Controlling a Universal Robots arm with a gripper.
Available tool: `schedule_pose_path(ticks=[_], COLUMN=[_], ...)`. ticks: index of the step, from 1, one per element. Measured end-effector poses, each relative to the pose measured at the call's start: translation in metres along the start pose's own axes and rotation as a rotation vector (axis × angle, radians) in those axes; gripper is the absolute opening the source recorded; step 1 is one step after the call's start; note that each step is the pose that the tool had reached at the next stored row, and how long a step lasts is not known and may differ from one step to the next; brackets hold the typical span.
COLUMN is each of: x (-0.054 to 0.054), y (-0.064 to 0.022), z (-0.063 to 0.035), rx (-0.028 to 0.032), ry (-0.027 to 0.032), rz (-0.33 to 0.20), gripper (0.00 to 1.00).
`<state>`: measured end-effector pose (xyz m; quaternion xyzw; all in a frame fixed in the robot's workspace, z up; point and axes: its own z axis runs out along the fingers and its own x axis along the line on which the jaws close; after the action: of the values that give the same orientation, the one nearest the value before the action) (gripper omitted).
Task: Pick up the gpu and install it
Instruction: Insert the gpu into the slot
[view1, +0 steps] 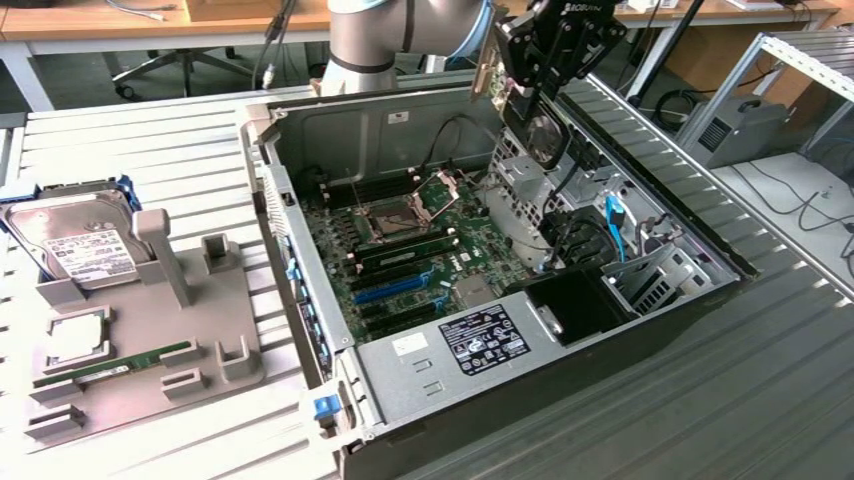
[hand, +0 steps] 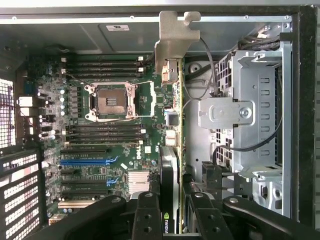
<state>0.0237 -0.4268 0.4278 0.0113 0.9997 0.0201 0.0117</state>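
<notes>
You have the gpu (view1: 497, 65) pinched in the pincer (view1: 527, 85), and it hangs in the air above the open computer case (view1: 287, 200), over the case's far rim and clear of everything inside. From the wrist camera you look straight down into the case (hand: 125, 37). The gpu (hand: 169, 172) is seen edge-on there, with the pincer (hand: 172, 207) clamped on it and one dark finger (hand: 147, 210) pressed to each side. The card's pale metal bracket (hand: 175, 42) points toward the case's grey wall. Seen from above, the card lines up with the edge of the motherboard (hand: 100, 140), where the board meets the metal drive cage (hand: 255, 110), and the bare processor socket (hand: 111, 101) sits off to one side of it. The blue expansion slot (hand: 85, 161) and the dark slots around it inside the case are uncovered, and the card is not seated in any of them. Outside the case, toward the exterior view's left, a grey parts holder (view1: 160, 300) rests on the slatted desk (view1: 134, 140). It carries a silver hard drive (view1: 74, 245) with a white label and a narrow green RAM stick (view1: 114, 367), both well apart from the case.
</notes>
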Motion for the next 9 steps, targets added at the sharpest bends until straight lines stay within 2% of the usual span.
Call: schedule_pose_path(ticks=[9], x=[0.0], y=[0.0], z=[0.0], rx=[0.0], ry=[-0.0001], rz=[0.0], gripper=[0.27])
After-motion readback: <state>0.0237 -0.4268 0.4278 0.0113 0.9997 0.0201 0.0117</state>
